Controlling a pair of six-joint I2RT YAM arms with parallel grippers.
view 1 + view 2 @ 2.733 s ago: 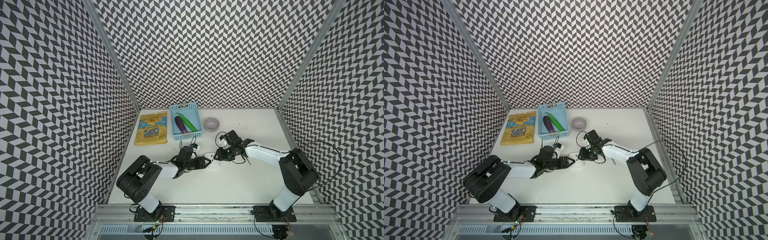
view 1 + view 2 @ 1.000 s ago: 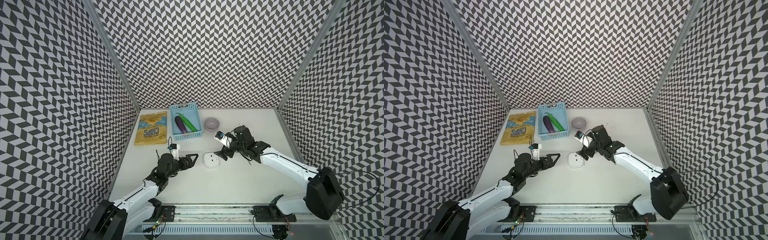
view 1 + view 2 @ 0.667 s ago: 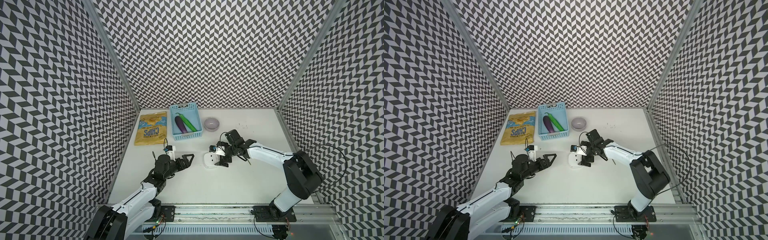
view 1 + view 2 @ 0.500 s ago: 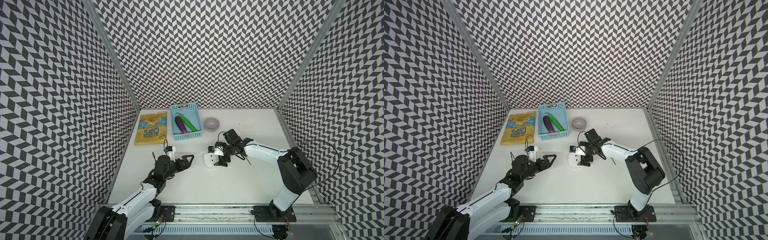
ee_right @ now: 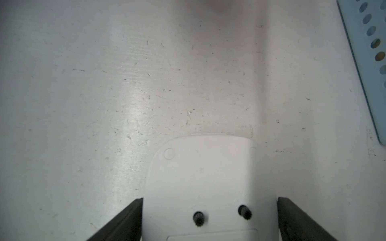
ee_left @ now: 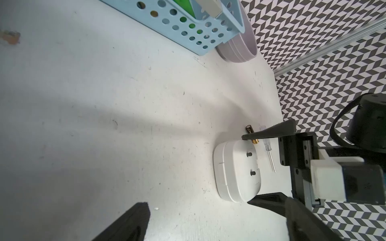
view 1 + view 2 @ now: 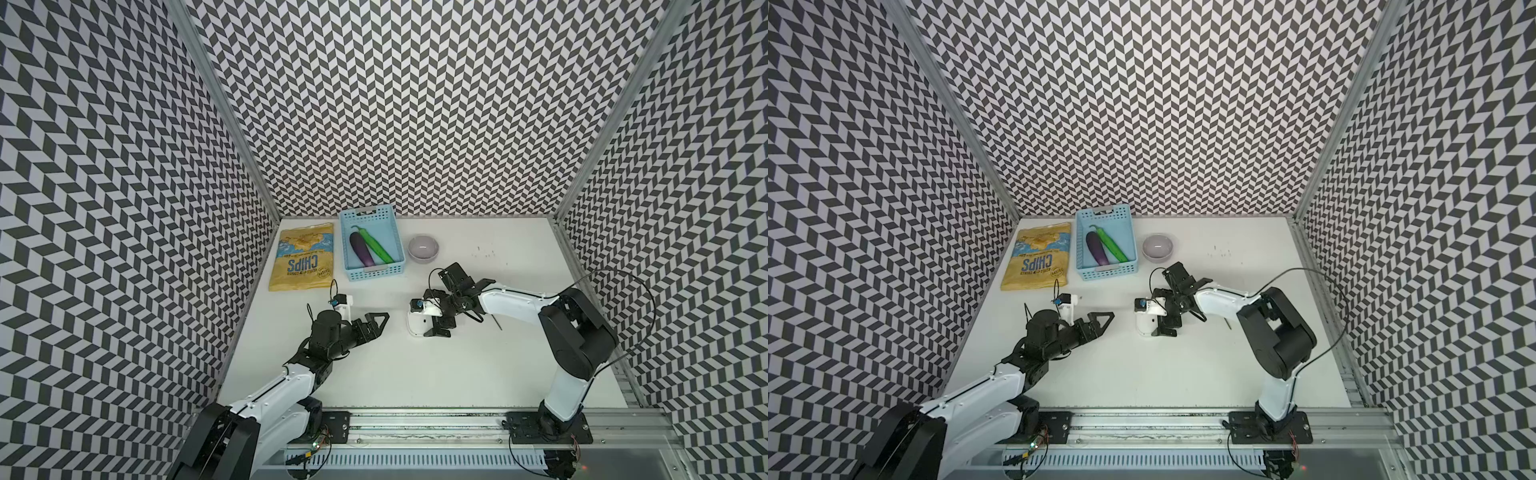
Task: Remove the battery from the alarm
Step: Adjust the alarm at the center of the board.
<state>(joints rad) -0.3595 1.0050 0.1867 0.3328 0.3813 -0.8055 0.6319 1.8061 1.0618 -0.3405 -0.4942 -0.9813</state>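
Take 12 o'clock as the back wall. Your left arm leans back from its base at 7 o'clock and folds sharply at the dark elbow, and its forearm runs toward the middle of the table [image 7: 415, 374]. The left gripper [image 7: 379, 324] points to 3 o'clock. Its black wedge-shaped fingers are spread wide around nothing, and it is well short of the alarm [image 7: 415, 328].

Your right arm rises from its base at 5 o'clock and folds sharply at the dark elbow. Its white forearm runs toward 9 o'clock, and the wrist tips down over the alarm. The right gripper [image 6: 245, 169] has its jaws spread wide, one on each flank of the alarm. The right wrist view shows them close against its sides, but you cannot tell whether they press.

The alarm lies near the table's centre, back up. It is a smooth white plastic rounded square with a seam round its edge and two small dark stems standing out of the back.

The battery [image 6: 249, 129] is a small dark cylinder with a gold end. It lies on the table outside the alarm, just beside its 2 o'clock corner, and a right finger partly crosses it in the left wrist view. Both top views hide it. Just past it lies a screwdriver [image 6: 267, 145] with a clear handle and a thin metal shaft.

Toward 12 o'clock stands a pale blue perforated plastic basket [image 7: 374, 272] holding a glossy purple aubergine [image 7: 360, 249] and a long green vegetable [image 7: 378, 246]. A round lilac bowl [image 7: 423, 247] sits at its 3 o'clock. A crinkled yellow chips bag [image 7: 302, 262] lies flat at its 9 o'clock.
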